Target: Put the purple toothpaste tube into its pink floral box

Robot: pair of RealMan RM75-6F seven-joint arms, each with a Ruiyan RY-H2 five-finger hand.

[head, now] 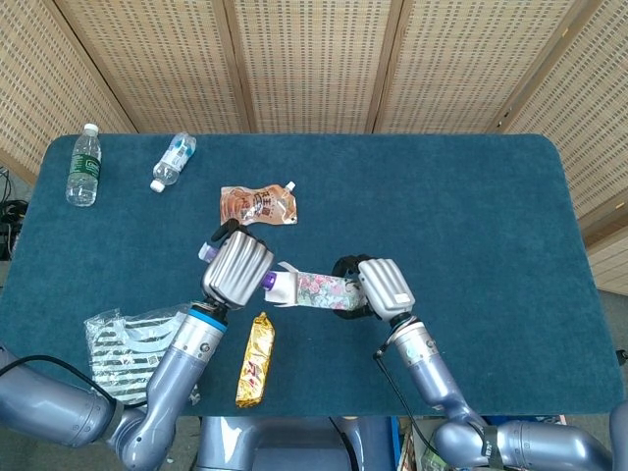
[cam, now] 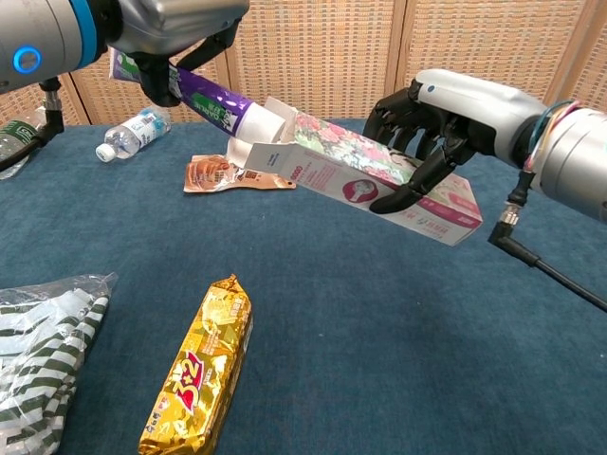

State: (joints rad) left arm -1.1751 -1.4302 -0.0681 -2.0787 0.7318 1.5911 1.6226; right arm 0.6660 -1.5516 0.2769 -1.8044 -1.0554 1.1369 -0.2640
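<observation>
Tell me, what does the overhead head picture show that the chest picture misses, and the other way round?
Only the head view shows the whole table and the green-labelled water bottle entire. The chest view shows more clearly the right hand's dark fingers around the pink floral box, and the box's open flaps. Both show the left hand holding the purple toothpaste tube at the box mouth, the gold snack bar and the striped bag.

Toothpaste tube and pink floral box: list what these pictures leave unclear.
- Toothpaste tube: head view, mostly hidden under the left hand.
- Tube's cap: chest view, at the pink floral box mouth, depth hidden by the flaps.
- Left hand's fingers: chest view, cut by the top edge.
- Right hand: palm contact hidden behind the box.
</observation>
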